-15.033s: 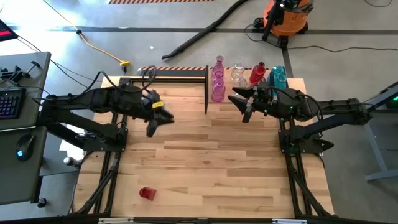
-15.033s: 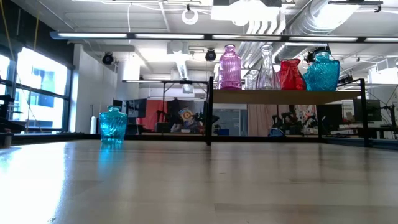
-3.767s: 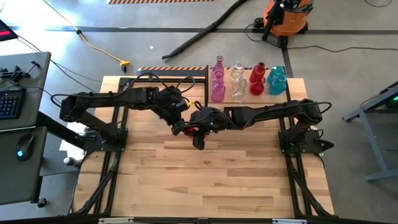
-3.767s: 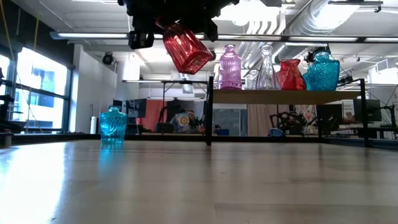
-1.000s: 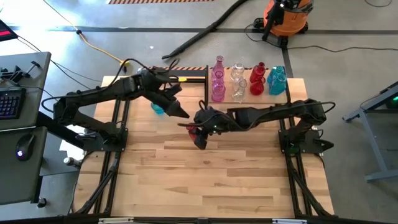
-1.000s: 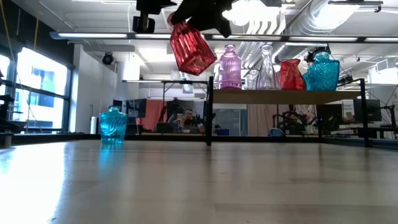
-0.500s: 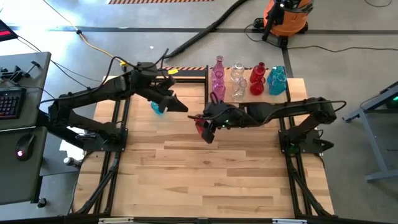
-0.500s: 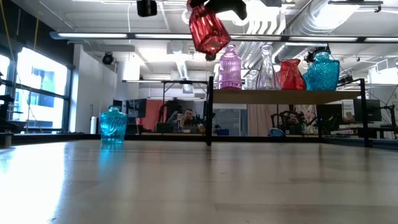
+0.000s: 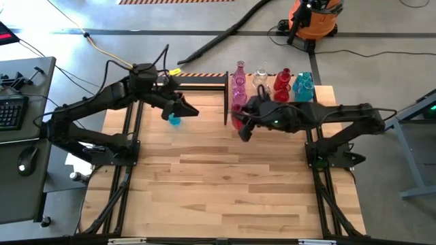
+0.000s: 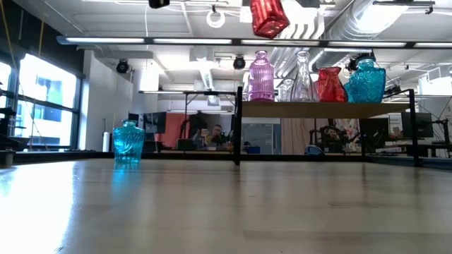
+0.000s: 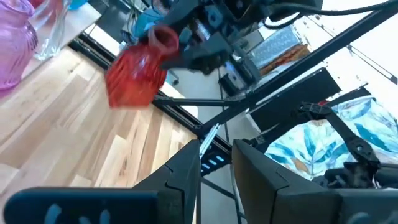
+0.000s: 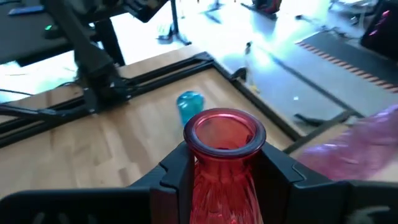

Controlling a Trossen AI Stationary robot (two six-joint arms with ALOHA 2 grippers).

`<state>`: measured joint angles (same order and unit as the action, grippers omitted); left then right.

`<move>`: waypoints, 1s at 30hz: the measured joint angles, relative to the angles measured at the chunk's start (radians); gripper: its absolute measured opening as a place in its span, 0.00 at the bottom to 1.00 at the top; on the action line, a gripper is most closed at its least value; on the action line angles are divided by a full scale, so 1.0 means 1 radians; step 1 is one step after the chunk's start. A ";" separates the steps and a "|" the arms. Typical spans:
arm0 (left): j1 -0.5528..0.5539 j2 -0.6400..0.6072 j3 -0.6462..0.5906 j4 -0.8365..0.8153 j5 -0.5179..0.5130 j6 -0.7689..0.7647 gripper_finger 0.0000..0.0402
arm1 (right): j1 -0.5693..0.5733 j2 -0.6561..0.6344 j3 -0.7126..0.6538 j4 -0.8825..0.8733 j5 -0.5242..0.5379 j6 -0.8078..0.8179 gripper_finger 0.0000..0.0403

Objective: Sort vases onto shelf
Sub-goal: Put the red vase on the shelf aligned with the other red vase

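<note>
Left of the shelf (image 9: 204, 81), out past its bare end, the left gripper (image 9: 187, 111) hangs with its fingers spread and nothing between them, well above the small teal vase (image 9: 174, 120) that stands on the tabletop (image 9: 225, 184) below the shelf's level. That arm looks to be waiting.

At the shelf's middle post the right gripper (image 9: 240, 125) is clamped on the neck of a red vase (image 9: 237, 121); from its own wrist camera the two dark fingers press the neck on either side, mouth toward the lens, body hanging beyond the fingertips. From table height the red vase (image 10: 269, 17) is in the air, higher than the shelf top and almost directly above the pink ribbed vase (image 10: 260, 76).

Along the shelf stand that pink one, a clear vase (image 10: 302, 77), a red one (image 10: 330, 85) and a teal one (image 10: 364, 81), close together.

My worry is the crowding. If the carried vase swings in low or off line, its body could strike the pink vase or the black post and topple the row, and glass won't forgive that. A grip on the smooth neck alone could also let it twist or slip as the arm reaches.
</note>
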<state>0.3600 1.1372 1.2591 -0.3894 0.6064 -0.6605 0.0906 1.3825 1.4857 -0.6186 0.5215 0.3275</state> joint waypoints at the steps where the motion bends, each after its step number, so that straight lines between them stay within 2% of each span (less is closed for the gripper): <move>1: 0.000 -0.002 0.000 -0.001 -0.002 0.000 0.22 | 0.000 -0.011 0.000 -0.015 0.016 -0.009 0.27; 7: 0.000 -0.008 0.000 -0.001 -0.008 0.003 0.22 | -0.001 -0.092 0.000 -0.108 0.115 -0.019 0.27; 16: 0.000 -0.007 0.000 -0.001 -0.070 0.003 0.22 | -0.017 -0.222 -0.026 -0.209 0.177 -0.022 0.27; 22: 0.001 -0.007 -0.001 -0.001 -0.081 -0.010 0.22 | -0.048 -0.344 -0.133 -0.202 0.183 0.008 0.27; 30: 0.001 -0.006 -0.001 -0.001 -0.182 -0.017 0.22 | -0.074 -0.479 -0.312 -0.083 0.215 0.008 0.27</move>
<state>0.3607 1.1313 1.2583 -0.3904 0.4241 -0.6773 0.0164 0.9036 1.1734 -0.7019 0.7368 0.3357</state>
